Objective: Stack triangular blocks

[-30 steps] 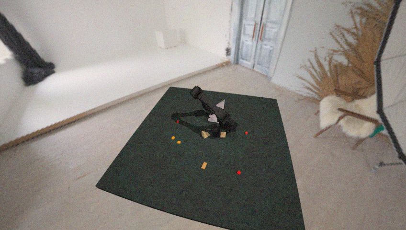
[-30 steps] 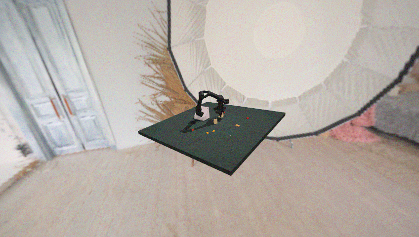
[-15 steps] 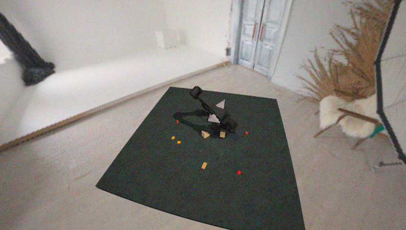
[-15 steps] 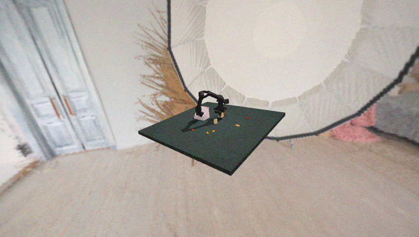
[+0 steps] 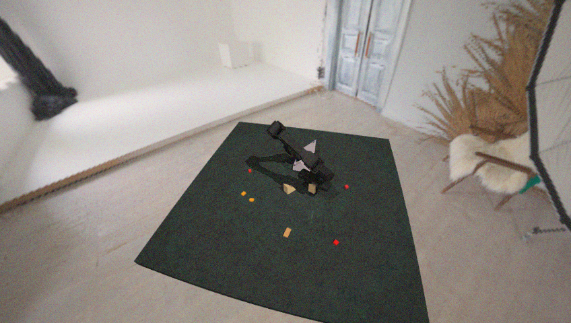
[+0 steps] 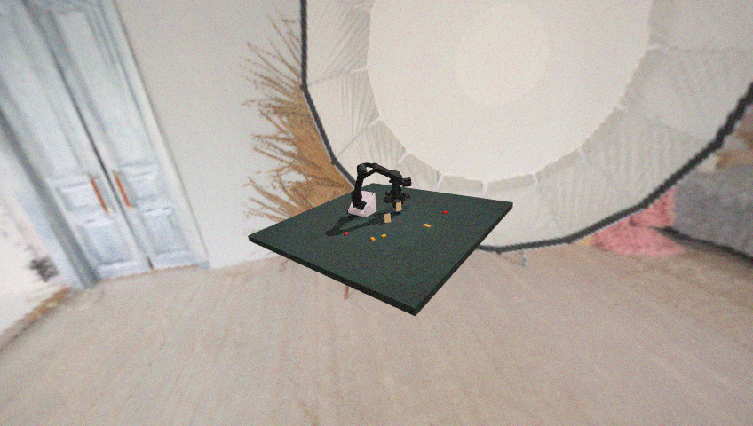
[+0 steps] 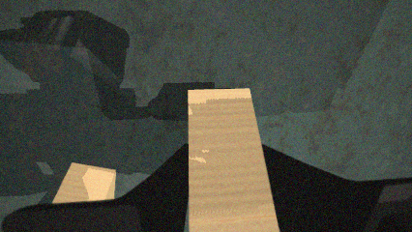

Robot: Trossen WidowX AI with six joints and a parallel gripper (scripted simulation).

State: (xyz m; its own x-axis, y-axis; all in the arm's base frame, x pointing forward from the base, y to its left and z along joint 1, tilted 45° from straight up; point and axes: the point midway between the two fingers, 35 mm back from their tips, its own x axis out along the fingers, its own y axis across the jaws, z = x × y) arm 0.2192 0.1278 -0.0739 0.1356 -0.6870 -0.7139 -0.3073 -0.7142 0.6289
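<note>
Pincer (image 7: pixel 227 213) clamped on 1 tan triangular block (image 7: pixel 227 159), held above dark green worktop (image 7: pixel 309 58). Second triangular block (image 7: pixel 86 184) rests on worktop, lower left in wrist view, apart from held one. Beyond: pincer shadow. Small red, orange cubes (image 5: pixel 335 241) scattered well apart.

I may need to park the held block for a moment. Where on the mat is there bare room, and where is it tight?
Bare mat lies nearer the camera than the loose tan block and red cube, and along the right edge. It is tight around the pincer, shut on its wooden block, beside the resting triangular block.
</note>
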